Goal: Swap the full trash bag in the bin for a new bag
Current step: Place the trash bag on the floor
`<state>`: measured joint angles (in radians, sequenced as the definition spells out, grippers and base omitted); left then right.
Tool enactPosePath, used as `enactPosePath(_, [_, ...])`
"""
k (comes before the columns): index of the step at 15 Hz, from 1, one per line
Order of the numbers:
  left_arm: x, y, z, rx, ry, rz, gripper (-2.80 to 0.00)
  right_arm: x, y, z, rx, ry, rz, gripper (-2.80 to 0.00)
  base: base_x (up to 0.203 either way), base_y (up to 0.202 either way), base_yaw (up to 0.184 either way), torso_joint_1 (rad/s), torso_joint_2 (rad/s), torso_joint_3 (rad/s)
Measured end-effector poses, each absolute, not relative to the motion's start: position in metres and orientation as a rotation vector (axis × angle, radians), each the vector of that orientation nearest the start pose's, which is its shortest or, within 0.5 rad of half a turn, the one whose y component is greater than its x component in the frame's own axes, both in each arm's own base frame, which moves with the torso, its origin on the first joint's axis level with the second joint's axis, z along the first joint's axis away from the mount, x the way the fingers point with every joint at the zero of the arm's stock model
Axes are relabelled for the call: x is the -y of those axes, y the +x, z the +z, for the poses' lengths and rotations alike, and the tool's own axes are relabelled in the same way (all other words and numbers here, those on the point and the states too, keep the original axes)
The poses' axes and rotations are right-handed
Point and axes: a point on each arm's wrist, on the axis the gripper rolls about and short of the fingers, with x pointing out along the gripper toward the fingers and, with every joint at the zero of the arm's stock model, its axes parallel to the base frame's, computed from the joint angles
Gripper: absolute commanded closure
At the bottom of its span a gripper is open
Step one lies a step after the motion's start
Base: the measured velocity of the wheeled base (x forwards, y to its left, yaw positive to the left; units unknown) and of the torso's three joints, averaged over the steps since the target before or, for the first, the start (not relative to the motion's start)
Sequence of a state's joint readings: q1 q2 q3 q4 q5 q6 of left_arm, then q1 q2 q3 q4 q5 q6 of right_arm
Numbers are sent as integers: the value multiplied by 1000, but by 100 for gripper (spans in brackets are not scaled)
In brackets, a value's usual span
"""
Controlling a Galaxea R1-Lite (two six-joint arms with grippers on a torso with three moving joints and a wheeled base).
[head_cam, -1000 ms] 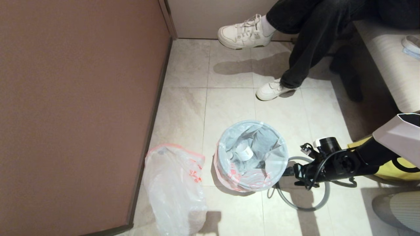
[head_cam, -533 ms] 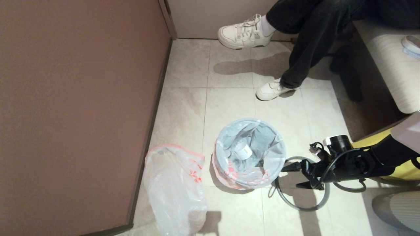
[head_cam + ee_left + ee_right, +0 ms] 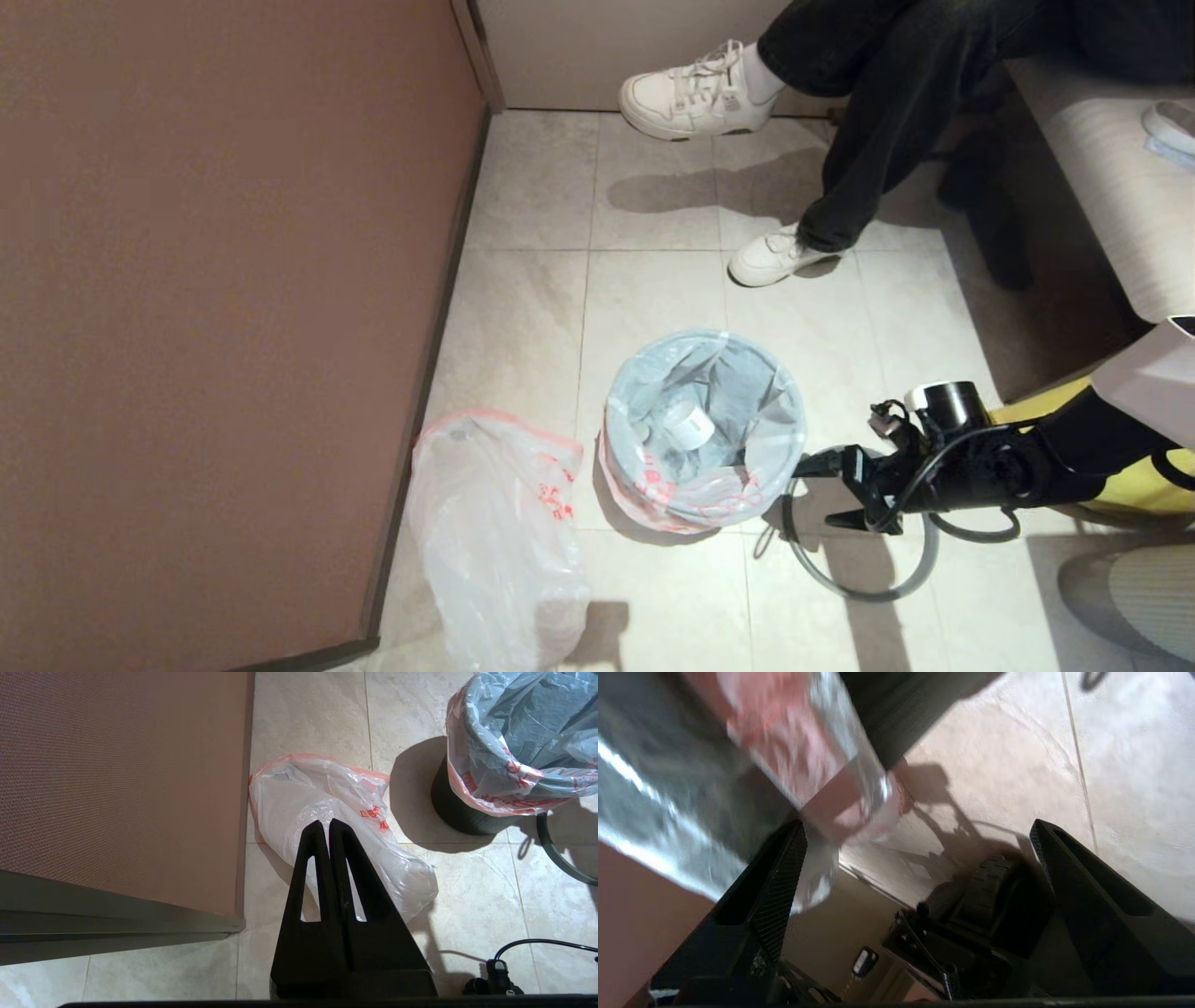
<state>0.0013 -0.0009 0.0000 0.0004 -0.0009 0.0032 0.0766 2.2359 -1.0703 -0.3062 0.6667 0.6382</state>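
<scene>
The bin (image 3: 653, 504) stands on the floor tiles, its dark wall (image 3: 460, 812) showing below the liner. The full trash bag (image 3: 738, 467) lines it, folded over the rim, with a white cup (image 3: 688, 425) inside. The grey hoop (image 3: 920, 569) lies on the floor just right of the bin. My right gripper (image 3: 814, 493) is open, low beside the bin's right side above the hoop; the blurred bag film (image 3: 784, 742) lies by one finger (image 3: 784, 882). The new bag (image 3: 495, 541) lies crumpled left of the bin. My left gripper (image 3: 328, 823) hangs shut and empty over the new bag (image 3: 327, 798).
A brown wall panel (image 3: 224, 280) runs along the left, close to the new bag. A seated person's white shoes (image 3: 695, 89) and dark trouser legs (image 3: 887, 121) are beyond the bin. A bench (image 3: 1111, 177) and a yellow item (image 3: 1134, 481) are on the right.
My right gripper opened, drew back to the right, then came in toward the bin's right side. The bin with its bag shifted slightly left and away.
</scene>
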Motion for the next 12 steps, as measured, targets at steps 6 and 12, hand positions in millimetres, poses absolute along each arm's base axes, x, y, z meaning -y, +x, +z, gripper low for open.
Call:
enactPosePath(6, [0, -23, 75, 1, 3, 0, 0, -40, 409, 28, -973, 882, 359, -280, 0, 0, 0, 0, 0, 0])
enactPosePath(12, [0, -23, 75, 0, 3, 0, 0, -46, 415, 20, -923, 746, 248, -280, 0, 0, 0, 0, 0, 0])
